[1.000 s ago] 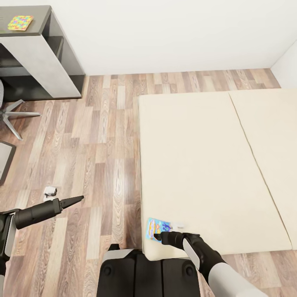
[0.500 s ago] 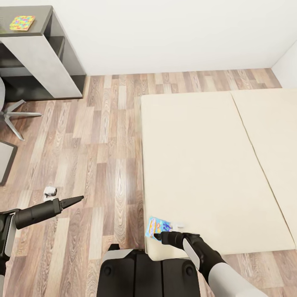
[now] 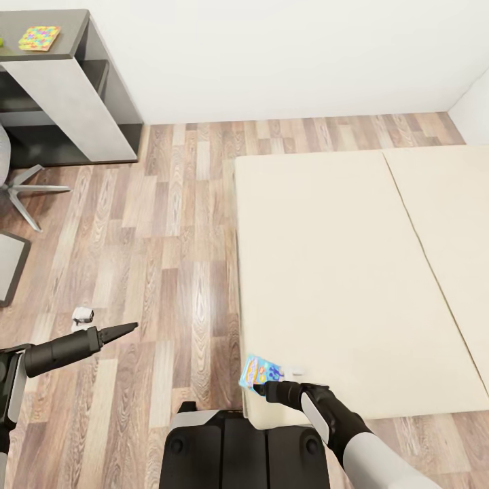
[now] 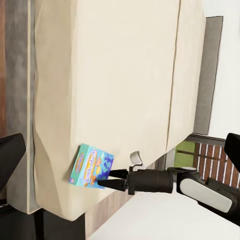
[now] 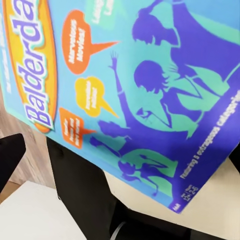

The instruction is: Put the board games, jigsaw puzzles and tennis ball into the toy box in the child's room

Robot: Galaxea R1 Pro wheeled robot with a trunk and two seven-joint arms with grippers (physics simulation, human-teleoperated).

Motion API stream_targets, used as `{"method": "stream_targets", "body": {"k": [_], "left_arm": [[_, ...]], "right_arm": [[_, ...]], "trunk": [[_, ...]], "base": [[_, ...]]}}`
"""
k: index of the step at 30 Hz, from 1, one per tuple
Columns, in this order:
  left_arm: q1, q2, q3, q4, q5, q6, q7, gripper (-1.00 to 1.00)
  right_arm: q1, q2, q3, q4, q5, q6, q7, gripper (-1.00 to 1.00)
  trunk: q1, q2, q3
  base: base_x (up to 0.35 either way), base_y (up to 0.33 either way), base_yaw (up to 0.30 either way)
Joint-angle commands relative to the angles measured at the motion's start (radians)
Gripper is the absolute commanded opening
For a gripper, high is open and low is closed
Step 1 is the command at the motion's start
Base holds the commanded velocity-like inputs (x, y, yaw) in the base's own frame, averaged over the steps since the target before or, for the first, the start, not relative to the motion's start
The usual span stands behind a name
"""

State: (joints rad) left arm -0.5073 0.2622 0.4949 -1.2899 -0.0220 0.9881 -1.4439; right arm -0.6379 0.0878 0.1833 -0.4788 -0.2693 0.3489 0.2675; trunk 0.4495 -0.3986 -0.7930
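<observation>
**A:** So, where does your right hand point(image 3: 261, 390) stand now?

**B:** It is open at a small blue board game point(image 3: 261, 373), not gripping the box. The box rests at the near corner of the bed point(image 3: 326, 272), on its cream cover. In the left wrist view you can see both dark fingertips spread apart at the box's lower edge.

**A:** And your left hand point(image 3: 129, 328)?

**B:** It hovers over the wood floor point(image 3: 156, 224), well apart from the bed, carrying nothing. Its fingers are parted.

**A:** What could go wrong from here?

**B:** I judge the grip thin: an edge pinch lets the box swing or slip as you turn toward the table point(image 3: 64, 88). You also have a long drive there; the bed corner sits close to your base and could catch it.

**A:** Any writing?

**B:** In the right wrist view the box point(image 5: 135, 95) reads "Balderda", cut off by the picture edge, in an orange oval. Purple silhouettes fill the cover. One orange bubble seems to read "Marvelous Movies!"; the rest is too small to read.

**A:** Other toys?

**B:** One jigsaw puzzle point(image 3: 39, 38) lies on the table's dark top, far off.
</observation>
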Motion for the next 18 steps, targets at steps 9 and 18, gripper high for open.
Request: {"method": "stream_targets", "body": {"k": [9, 18], "left_arm": [[0.0, 0.0, 0.001, 0.0, -0.003, 0.011, -0.006, 1.0], [0.0, 0.0, 0.001, 0.0, -0.003, 0.011, -0.007, 1.0]], "right_arm": [[0.0, 0.0, 0.002, -0.001, -0.005, 0.005, -0.002, 1.0], [0.0, 0.0, 0.002, -0.001, -0.005, 0.005, -0.006, 1.0]], "trunk": [[0.001, -0.001, -0.001], [0.001, -0.001, -0.001]], "base": [[0.0, 0.067, 0.0], [0.0, 0.085, 0.0]]}}
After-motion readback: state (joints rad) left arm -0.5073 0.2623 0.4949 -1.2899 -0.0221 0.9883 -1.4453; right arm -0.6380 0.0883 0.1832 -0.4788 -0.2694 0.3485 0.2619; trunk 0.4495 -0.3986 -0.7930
